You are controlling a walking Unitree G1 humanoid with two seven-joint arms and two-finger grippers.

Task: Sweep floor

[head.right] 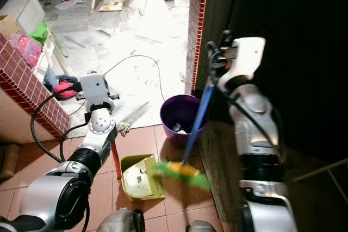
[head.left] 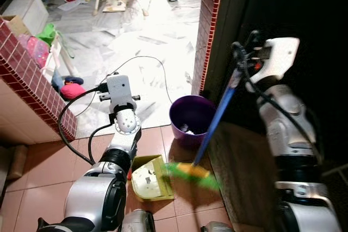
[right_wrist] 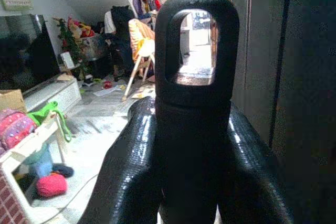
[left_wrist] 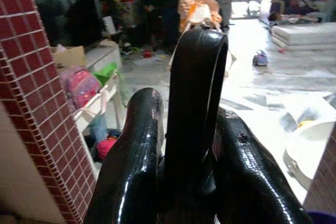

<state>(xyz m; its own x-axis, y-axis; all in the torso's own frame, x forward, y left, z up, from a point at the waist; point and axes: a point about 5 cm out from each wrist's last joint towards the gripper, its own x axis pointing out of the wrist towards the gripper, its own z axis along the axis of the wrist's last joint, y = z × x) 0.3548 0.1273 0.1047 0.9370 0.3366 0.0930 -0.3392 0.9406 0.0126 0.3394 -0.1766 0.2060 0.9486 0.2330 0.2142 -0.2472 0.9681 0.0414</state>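
Green bristles of the broom (head.left: pixel 193 173) blur at lower centre of the frame, right at the mouth of the yellow-green dustpan (head.left: pixel 150 178) lying on the terracotta floor tiles (head.left: pixel 43 172). The right tool (right_wrist: pixel 184 145) is clamped round the black top of the broom's blue handle, upper right. The left tool (left_wrist: pixel 181 150) grips a black looped handle; I take it for the dustpan's red upright stick, which rises toward that arm. Bits of litter already lie in the pan, so this looks like the gathering stroke. Next, the sweep should finish into the pan, which then tips into the purple bin (head.left: pixel 191 118) just behind, beside the brick-edged doorway.
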